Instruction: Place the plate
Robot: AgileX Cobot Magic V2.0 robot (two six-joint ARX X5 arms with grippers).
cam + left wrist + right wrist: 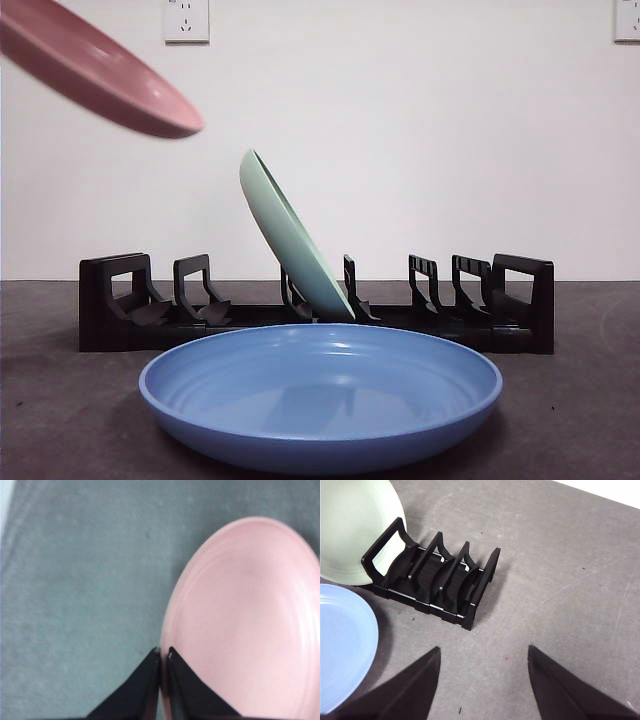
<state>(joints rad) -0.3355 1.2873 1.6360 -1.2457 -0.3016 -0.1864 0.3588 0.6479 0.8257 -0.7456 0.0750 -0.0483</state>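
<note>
The left gripper (pixel 163 652) pinches the pink plate's (pixel 95 70) rim, upper left of the frame. The right gripper (pixel 484 655) is partly open. The green plate (pixel 290 240) leans in the black rack (pixel 120 310), maybe mid-slot.

No legible txt/labels; wall sockets (pixel 186 20) maybe unmarked.

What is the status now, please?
Left end effector shut on pink plate, held aloft. Right end effector open, idle. Green plate in rack; blue plate before it.

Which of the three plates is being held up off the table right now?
The pink plate, clamped at its rim by the left gripper. The green plate leans in the rack; the blue plate lies flat.
</note>
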